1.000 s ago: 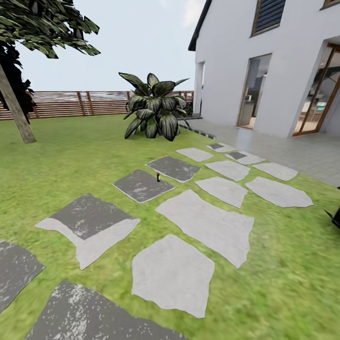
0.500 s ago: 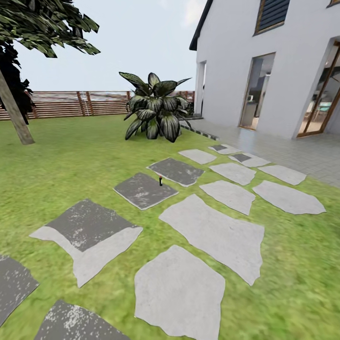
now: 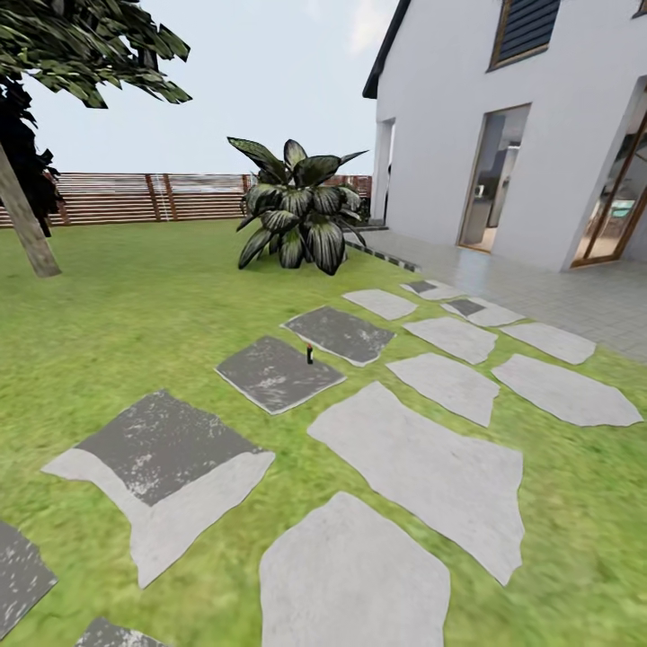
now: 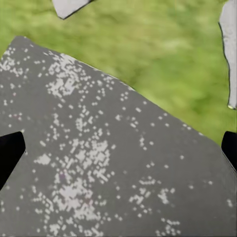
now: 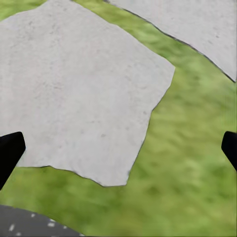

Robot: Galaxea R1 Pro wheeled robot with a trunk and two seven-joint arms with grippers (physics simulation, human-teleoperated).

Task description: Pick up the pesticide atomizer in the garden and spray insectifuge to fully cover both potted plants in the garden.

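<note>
Pesticide atomizer (image 3: pixel 309 353) stands upright, far ahead, at the edge of a dark paving stone (image 3: pixel 279 374) in the lawn. Likely light, rigid, smooth; grasp mid-body below the spray head. Left gripper (image 4: pixel 118 148) and right gripper (image 5: pixel 118 148) both wide apart, empty.

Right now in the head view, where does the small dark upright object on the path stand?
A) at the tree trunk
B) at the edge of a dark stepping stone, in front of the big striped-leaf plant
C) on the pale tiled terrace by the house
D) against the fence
B: the small dark object stands at the far edge of a dark stepping stone, with the striped-leaf plant beyond it.
</note>
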